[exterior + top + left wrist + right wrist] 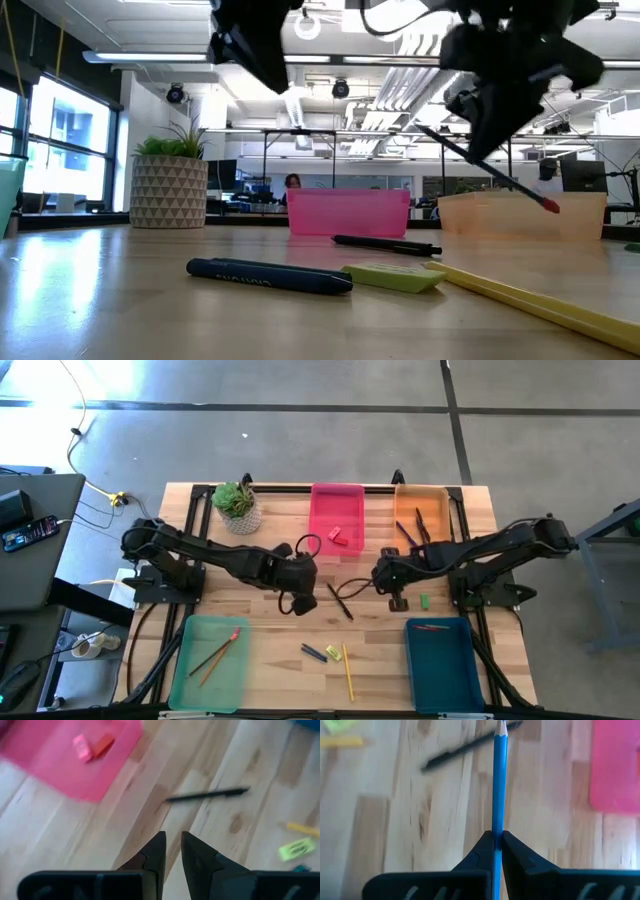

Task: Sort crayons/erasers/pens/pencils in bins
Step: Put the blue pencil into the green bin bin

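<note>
My right gripper (497,837) hangs above the table's middle right (383,582), shut on a thin blue pencil (499,780). The pencil shows in the low view as a slanting dark stick (490,168) with a red end. My left gripper (172,842), narrowly open and empty, hangs over the table's middle (296,600). Between the two grippers a black pen (340,602) lies flat on the wood. Four bins stand around: pink (337,510) with erasers, orange (422,510) with dark pens, light green (210,660) with pencils, teal (438,660) with a red crayon. My right gripper pinches the blue pencil's shaft (498,827) between its two fingers. The pencil runs along the fingers and sticks far out past their tips, with its pointed end (501,726) foremost. It is lifted clear of the table and slants; its red end (550,205) is the lower one in the low view.
Near the front edge lie two dark blue crayons (314,652), a yellow-green eraser (333,653) and a long yellow pencil (347,670). A small green eraser (424,601) lies near the right arm. A potted plant (238,507) stands at the back left.
</note>
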### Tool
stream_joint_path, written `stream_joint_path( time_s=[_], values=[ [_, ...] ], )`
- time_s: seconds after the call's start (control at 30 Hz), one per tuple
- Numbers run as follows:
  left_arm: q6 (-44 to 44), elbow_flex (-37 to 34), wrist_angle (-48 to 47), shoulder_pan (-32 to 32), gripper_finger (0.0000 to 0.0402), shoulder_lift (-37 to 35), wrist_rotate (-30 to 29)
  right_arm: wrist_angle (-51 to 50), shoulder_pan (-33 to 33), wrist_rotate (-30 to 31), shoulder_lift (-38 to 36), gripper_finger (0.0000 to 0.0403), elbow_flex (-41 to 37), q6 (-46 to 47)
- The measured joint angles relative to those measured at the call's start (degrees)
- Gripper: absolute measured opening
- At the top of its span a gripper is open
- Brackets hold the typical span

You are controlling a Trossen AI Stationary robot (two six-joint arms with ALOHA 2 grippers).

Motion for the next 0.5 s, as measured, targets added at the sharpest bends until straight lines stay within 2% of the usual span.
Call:
stream_joint_path(
  time_s=[0.2, 0.5],
  values=[
    [1.81, -7.40, 15.66, -0.46, 0.0048, 0.15, 1.92, 0.20, 0.03, 0.84, -0.85, 0.0002, 2.51, 4.44],
    [3.01, -13.93, 29.64, 0.44, 0.0048, 0.13, 4.97, 0.91, 0.04, 0.85, -1.31, 0.0002, 6.53, 6.81]
  ],
)
